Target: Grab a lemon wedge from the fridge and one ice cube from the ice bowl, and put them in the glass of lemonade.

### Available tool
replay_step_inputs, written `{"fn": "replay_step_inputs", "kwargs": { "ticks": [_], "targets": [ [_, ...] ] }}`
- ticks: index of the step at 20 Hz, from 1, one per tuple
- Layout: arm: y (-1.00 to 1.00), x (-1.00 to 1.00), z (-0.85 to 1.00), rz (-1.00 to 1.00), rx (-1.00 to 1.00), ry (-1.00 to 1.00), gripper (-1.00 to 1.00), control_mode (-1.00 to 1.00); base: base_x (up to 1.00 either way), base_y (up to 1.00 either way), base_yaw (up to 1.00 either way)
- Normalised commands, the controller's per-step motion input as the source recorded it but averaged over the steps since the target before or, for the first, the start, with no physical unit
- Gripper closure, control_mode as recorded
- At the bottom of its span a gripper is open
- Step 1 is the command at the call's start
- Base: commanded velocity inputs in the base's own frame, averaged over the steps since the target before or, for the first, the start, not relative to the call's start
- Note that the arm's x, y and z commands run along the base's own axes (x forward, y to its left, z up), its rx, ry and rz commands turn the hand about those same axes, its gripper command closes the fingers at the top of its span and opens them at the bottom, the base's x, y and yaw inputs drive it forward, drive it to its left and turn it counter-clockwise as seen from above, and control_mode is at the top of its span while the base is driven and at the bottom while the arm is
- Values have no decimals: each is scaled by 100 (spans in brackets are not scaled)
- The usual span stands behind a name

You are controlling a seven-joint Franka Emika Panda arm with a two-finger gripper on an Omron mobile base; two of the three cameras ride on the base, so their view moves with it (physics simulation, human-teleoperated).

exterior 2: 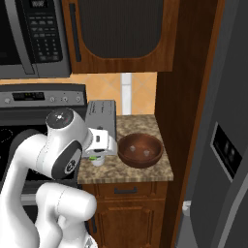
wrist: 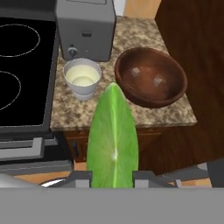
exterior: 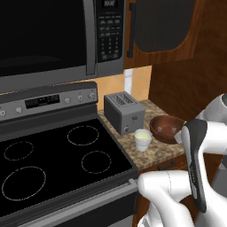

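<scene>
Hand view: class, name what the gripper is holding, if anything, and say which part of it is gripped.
The gripper holds the lemon wedge, pinched at its wide lower end between the fingertips; its pointed tip sticks out toward the glass of lemonade.

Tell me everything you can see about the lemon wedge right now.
The lemon wedge is a bright yellow-green slice, pointed at its top, with a pale ridge down its middle and a smooth, glossy look. It stands upright between the gripper's jaws, which are shut on its lower end. In the hand view it overlaps the granite counter's edge, with the glass of lemonade and the ice bowl beyond it.
</scene>
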Motion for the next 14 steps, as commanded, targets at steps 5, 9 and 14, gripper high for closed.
{"fn": "replay_step_inputs", "kwargs": {
  "ticks": [5, 9, 14],
  "targets": [
    [18, 1, 0, 47, -25, -1, 100, -100, 0, 0, 0],
    [23, 0, 0, 63, -41, -1, 100, -100, 0, 0, 0],
    [2, -1, 2, 63, -51, 2, 100, -100, 0, 0, 0]
  ]
}}
